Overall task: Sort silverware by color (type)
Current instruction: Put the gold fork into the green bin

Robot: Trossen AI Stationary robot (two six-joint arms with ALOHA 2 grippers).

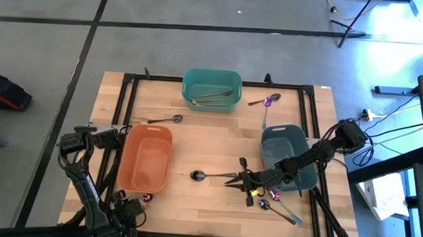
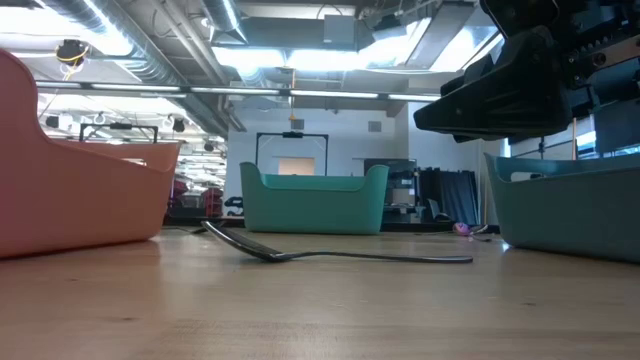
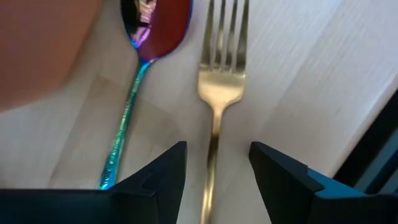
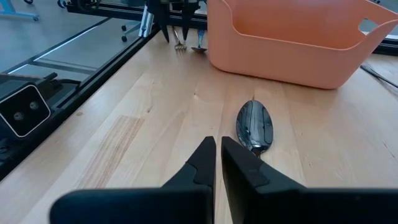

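Partly open, the left gripper's (image 3: pixel 216 180) two dark fingers straddle the slim handle of a matte gold metal fork (image 3: pixel 221 74) lying flat on the pale wooden table (image 1: pixel 196 143) near its front left corner, without grasping it. Just beside that fork lies an iridescent purple-blue spoon (image 3: pixel 140 81), its glossy bowl mirror-bright and its handle shading to teal. Both rest close to the smooth orange plastic bin (image 1: pixel 145 158), a rounded rectangular tub in which no cutlery can be made out.

The right gripper (image 4: pixel 217 155) has its fingers pressed together, holding nothing, above the handle of a dark silver-black spoon (image 1: pixel 209 176) that lies flat near the middle of the table, between the orange bin and the grey-blue plastic bin (image 1: pixel 288 154).

The teal plastic bin (image 1: pixel 212 79) at the middle of the back edge holds several gold pieces (image 1: pixel 212 98). Another dark spoon (image 1: pixel 167 120) lies between the teal and orange bins. A purple-tinted spoon (image 1: pixel 266 101) lies just beside the teal bin toward the back right corner, and more iridescent pieces (image 1: pixel 275 207) lie at the front edge by the grey-blue bin.
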